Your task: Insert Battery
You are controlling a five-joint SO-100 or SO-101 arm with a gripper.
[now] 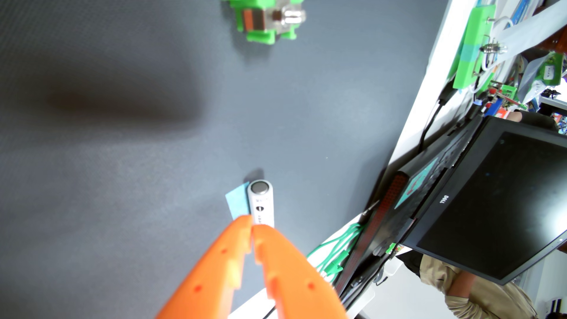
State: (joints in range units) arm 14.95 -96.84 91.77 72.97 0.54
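Observation:
A white cylindrical battery (260, 204) with a metal end cap rests on the dark grey mat (122, 168), beside a small patch of light blue tape (237, 202). My orange gripper (252, 223) reaches in from the bottom edge with its two fingertips pressed together, nothing between them. The tips sit at the battery's near end, and the right finger (276, 260) covers that end. A green battery holder (267, 23) with a brown block and a metal contact lies far off at the top edge, partly cut off.
The mat's right edge meets a white table strip (429, 101). An open black Dell laptop (478, 196) stands at the right, with green cables (334, 251) beside it. A green bracket (472, 46) and clutter sit top right. A person in khaki (478, 294) is at bottom right.

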